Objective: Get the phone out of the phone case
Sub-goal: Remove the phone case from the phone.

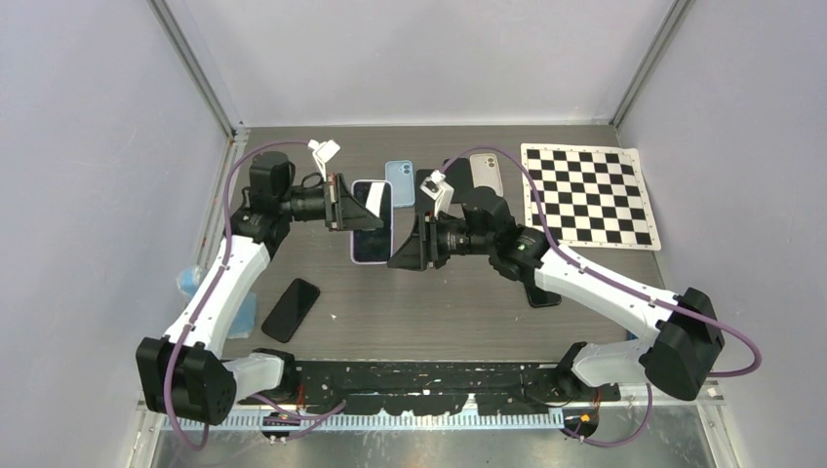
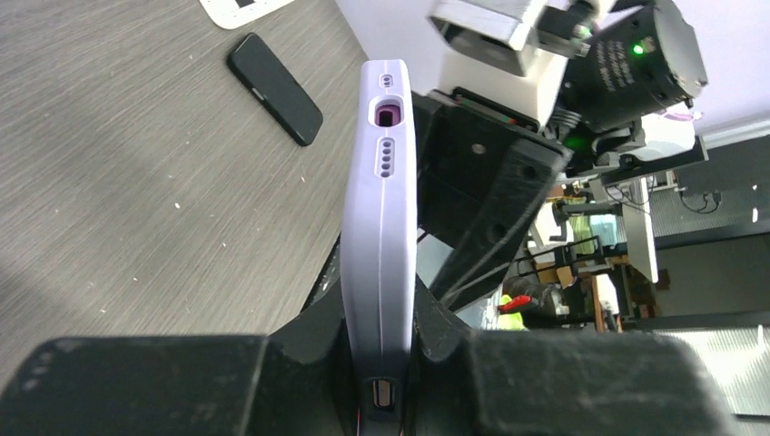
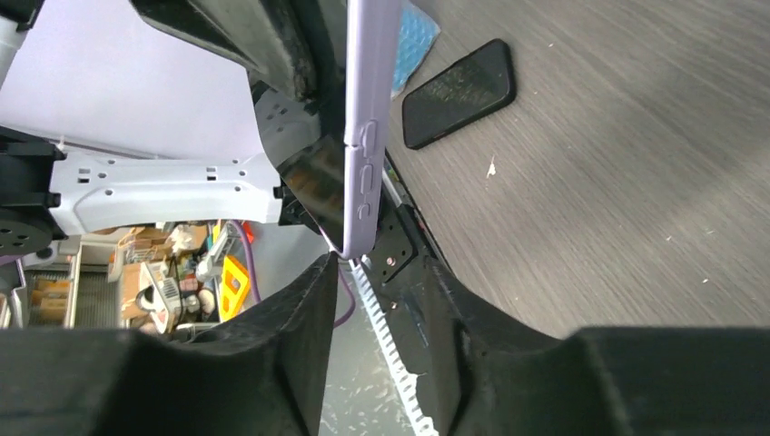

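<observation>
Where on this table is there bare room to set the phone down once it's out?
Front centre is bare table, bordered by the black phone on the left and the right arm. Back centre is crowded: lilac-cased phone, blue phone, pale phone.

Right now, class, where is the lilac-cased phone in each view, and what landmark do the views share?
Top external: lilac-cased phone just left of centre.
Left wrist: the phone edge-on, middle, rising from the bottom edge.
Right wrist: the phone edge-on, hanging from the top edge, middle.
Shared landmark: loose black phone lying flat.
</observation>
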